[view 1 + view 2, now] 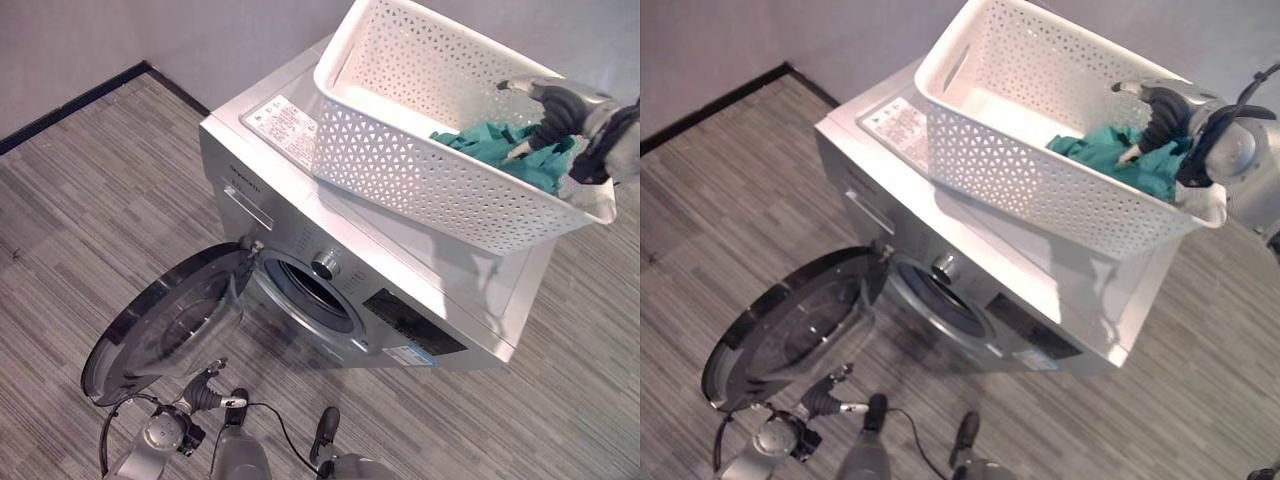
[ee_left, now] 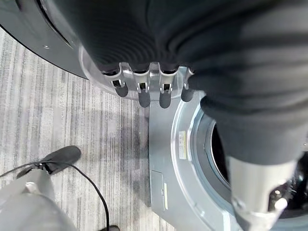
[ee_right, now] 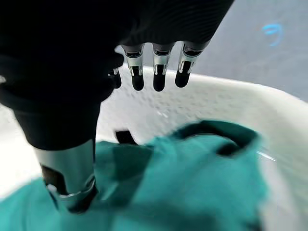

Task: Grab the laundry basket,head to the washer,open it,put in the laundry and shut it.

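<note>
A white perforated laundry basket (image 1: 400, 165) rests tilted on top of the silver washer (image 1: 420, 255). Crumpled teal laundry (image 1: 495, 140) lies at its right end. My right hand (image 1: 555, 105) reaches into the basket from the right. Its fingers (image 3: 156, 72) hover just above the laundry (image 3: 192, 183), its thumb (image 3: 70, 180) touches the cloth, and nothing is gripped. The round washer door (image 1: 165, 325) hangs wide open to the left, baring the dark drum opening (image 1: 310, 295). Low beside the door, my left hand (image 1: 205, 397) is open and holds nothing, its fingers (image 2: 144, 94) near the door's rim.
The washer stands on grey striped carpet (image 1: 90, 200) close to a grey wall (image 1: 100, 40) with a dark skirting strip. The open door takes up the floor space left of the washer front (image 2: 166, 163).
</note>
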